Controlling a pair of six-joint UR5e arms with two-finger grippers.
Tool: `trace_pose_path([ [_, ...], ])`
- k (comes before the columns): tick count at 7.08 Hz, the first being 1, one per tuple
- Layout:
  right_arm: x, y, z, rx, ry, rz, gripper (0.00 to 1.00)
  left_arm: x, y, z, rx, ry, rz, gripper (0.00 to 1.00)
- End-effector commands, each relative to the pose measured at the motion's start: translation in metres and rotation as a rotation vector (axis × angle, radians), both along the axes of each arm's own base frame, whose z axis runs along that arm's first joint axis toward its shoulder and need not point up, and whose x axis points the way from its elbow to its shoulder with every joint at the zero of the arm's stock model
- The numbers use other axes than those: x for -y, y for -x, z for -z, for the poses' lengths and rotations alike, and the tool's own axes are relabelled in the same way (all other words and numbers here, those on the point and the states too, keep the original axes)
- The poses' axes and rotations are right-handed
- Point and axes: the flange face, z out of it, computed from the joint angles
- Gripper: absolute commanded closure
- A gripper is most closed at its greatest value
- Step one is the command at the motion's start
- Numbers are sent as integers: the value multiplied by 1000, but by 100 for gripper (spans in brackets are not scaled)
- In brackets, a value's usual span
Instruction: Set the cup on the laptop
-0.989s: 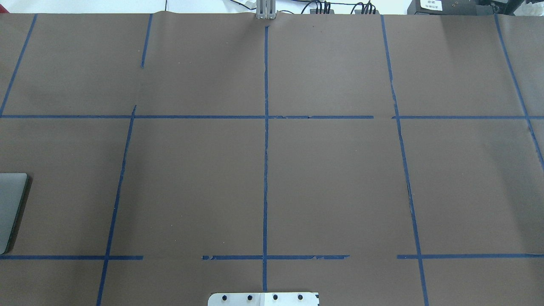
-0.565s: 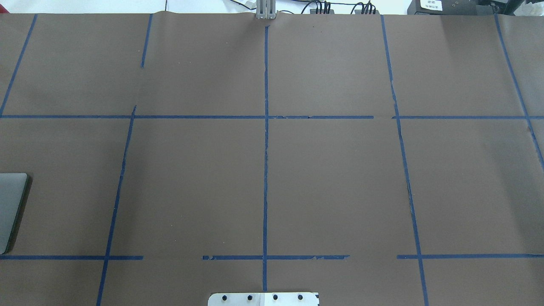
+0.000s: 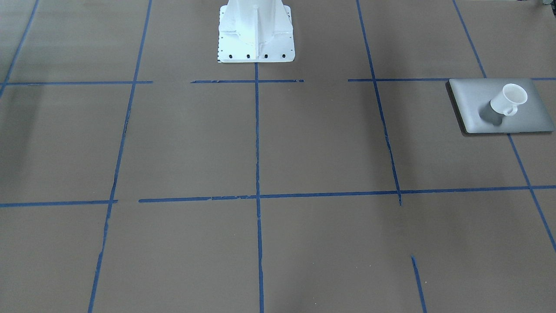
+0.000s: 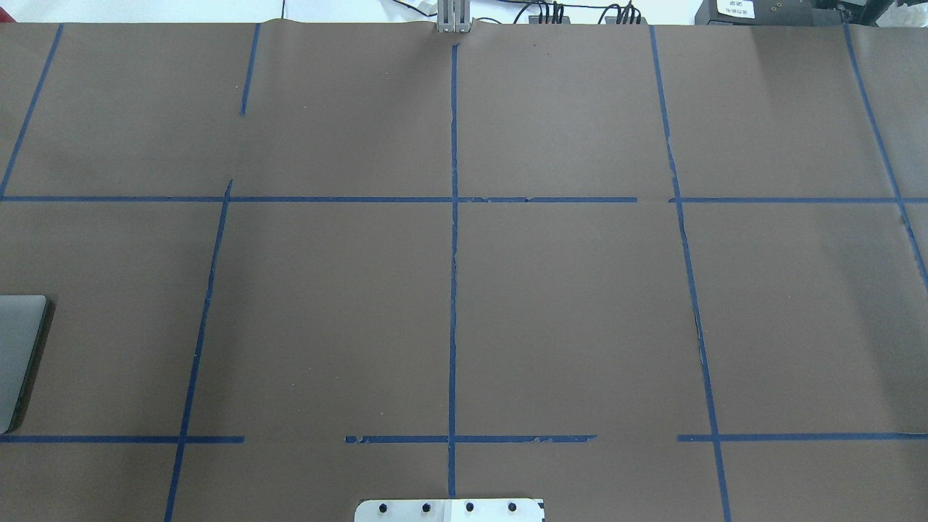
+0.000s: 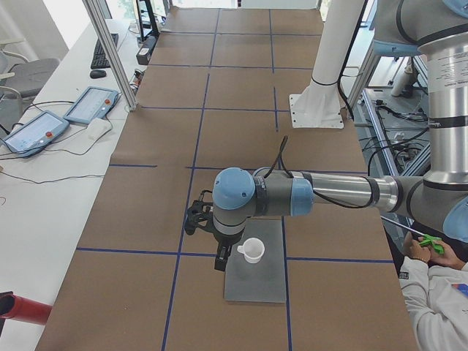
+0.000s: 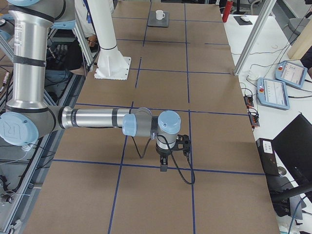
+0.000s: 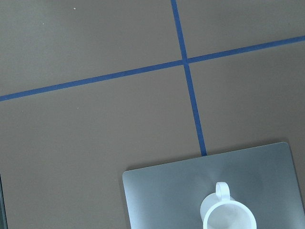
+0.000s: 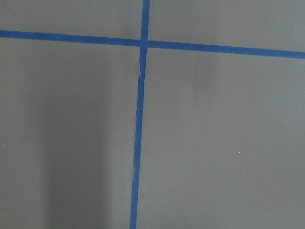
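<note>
Seemingly the placing is done: the cup stands upright near the middle of the closed laptop, at 2 o'clock on the tabletop in the front-facing view. So the next move, I judge, is only for the left claw, well above the cup at its 9 o'clock in the left side view, to stay clear without knocking it. Whether that claw or the right claw, well apart, is spread or pressed together I cannot tell; the overhead view shows only the laptop's corner and no cup.

cup: white, upright, on lid | laptop: silver-grey, closed, flat on table
</note>
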Motion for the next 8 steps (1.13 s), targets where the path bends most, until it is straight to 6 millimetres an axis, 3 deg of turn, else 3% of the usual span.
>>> trace_pose_path([
  [1,0,0,0,0,1,0,0,0,0,-2,0,4,0,0],
  [8,0,0,0,0,1,0,0,-3,-1,-9,-1,20,-2,0],
])
